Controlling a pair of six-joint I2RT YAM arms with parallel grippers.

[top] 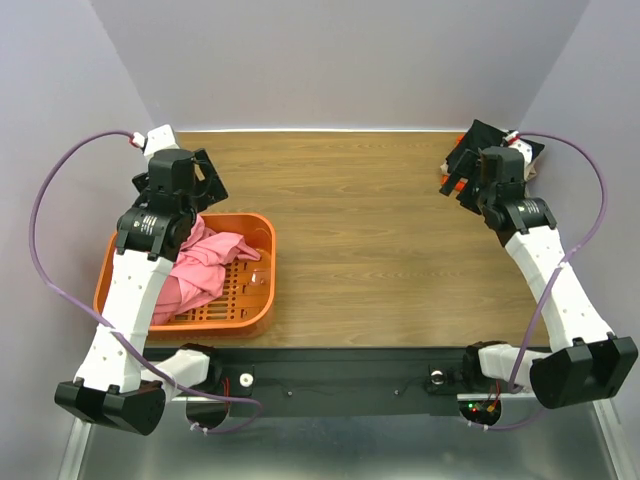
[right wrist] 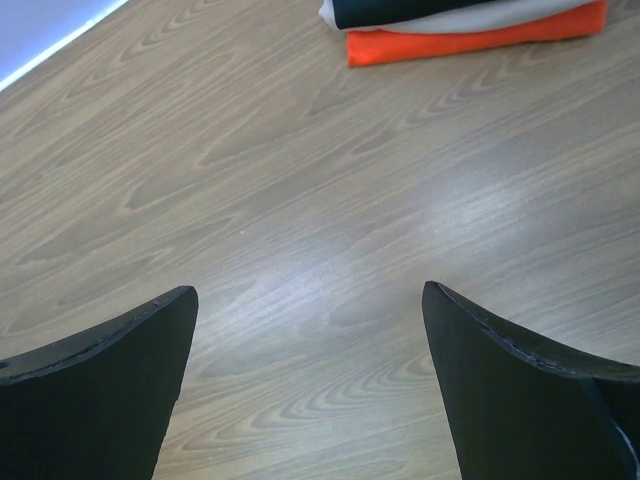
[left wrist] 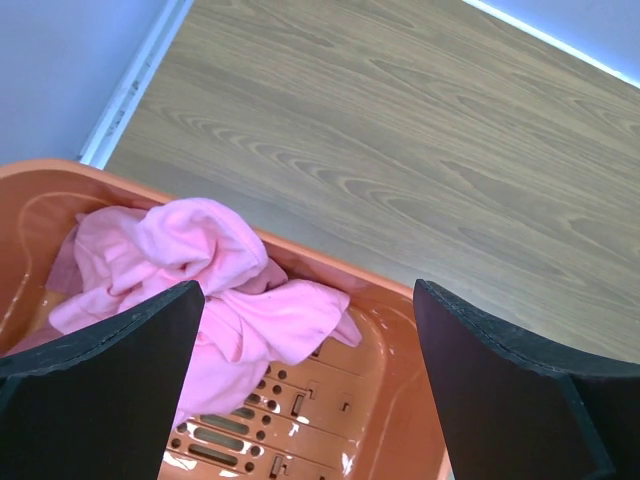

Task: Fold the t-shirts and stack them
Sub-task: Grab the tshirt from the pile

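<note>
Crumpled pink t-shirts lie in the orange basket [top: 262, 300] at the left: a light pink one [top: 222, 248] on top and a darker rose one [top: 182, 290] nearer. My left gripper [top: 203, 183] is open and empty, held above the basket's far end. In the left wrist view the light pink shirt [left wrist: 200, 265] lies under and between the open fingers [left wrist: 100, 400]. My right gripper [top: 462, 168] is open and empty at the far right. A stack of folded black, beige and red-orange shirts [right wrist: 470, 38] lies on the table beyond it, mostly hidden by the gripper in the top view.
The basket's slotted floor [left wrist: 300, 400] shows bare on its right half. The wooden table [top: 370, 230] runs between the basket and the stack. Grey walls close off the left, the back and the right.
</note>
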